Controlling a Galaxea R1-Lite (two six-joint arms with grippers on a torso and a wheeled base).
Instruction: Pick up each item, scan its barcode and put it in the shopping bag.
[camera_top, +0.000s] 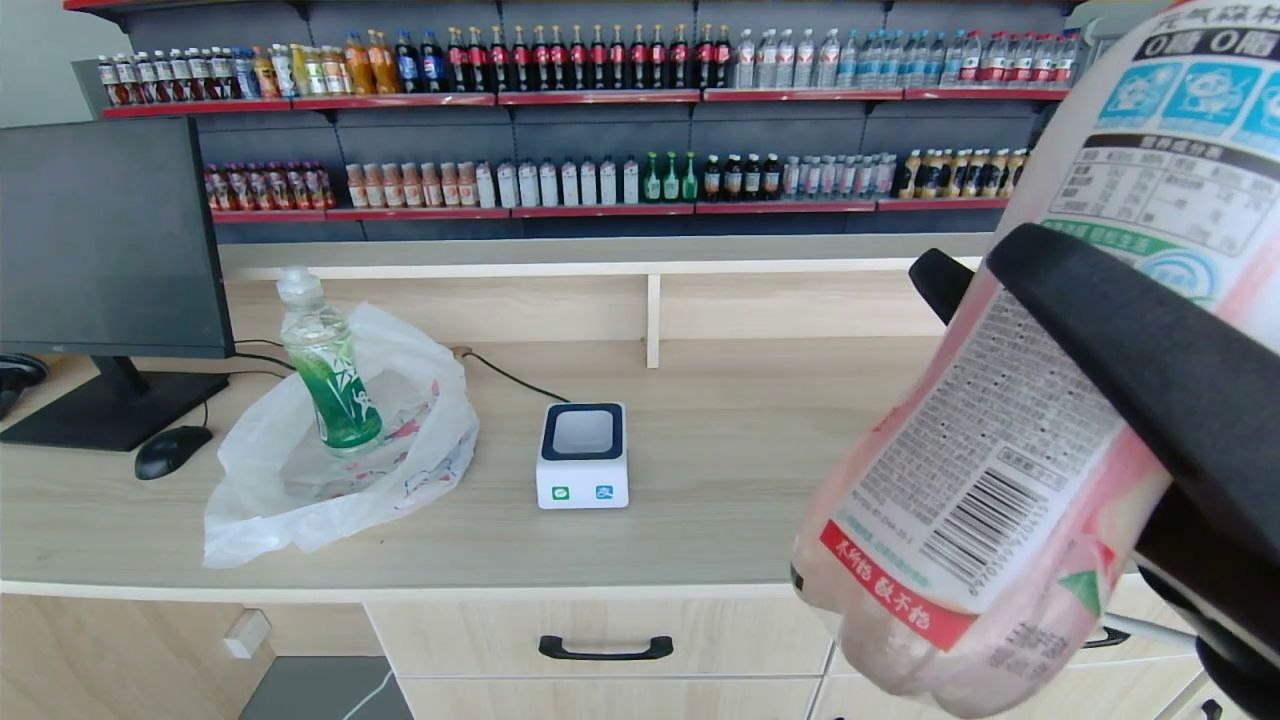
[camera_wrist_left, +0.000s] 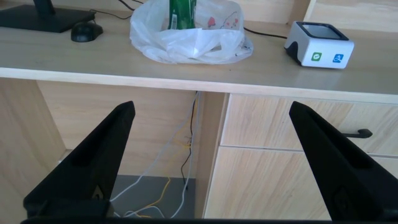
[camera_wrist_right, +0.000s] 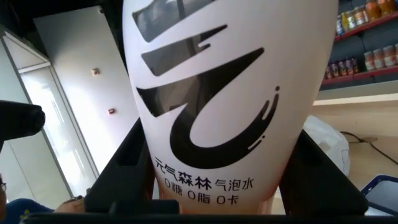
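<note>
Right gripper (camera_top: 968, 268) clamped on pink bottle (camera_top: 1000, 480), black fingers on either side of its body. Bottle is held up off the counter (camera_top: 720, 440), right of the scanner (camera_top: 582, 455) and much nearer the head camera than it. Long axis tilted: base low and toward the scanner side, neck end high and away to the right, cut by the frame edge. Barcode panel faces the head camera, not the scanner.

Left gripper (camera_wrist_left: 211, 106) spread wide, nothing between the fingers, sitting about level with the counter edge, in front of the cabinet on the near side of the scanner.

Scanner sits flat on the counter, window up. Shopping bag (camera_top: 300, 500) lies left of the scanner, close but apart, mouth open. Green bottle (camera_top: 330, 370) stands roughly upright in the bag, cap up. Mouse (camera_top: 172, 450) and monitor (camera_top: 100, 240) are further left of the scanner, past the bag.
</note>
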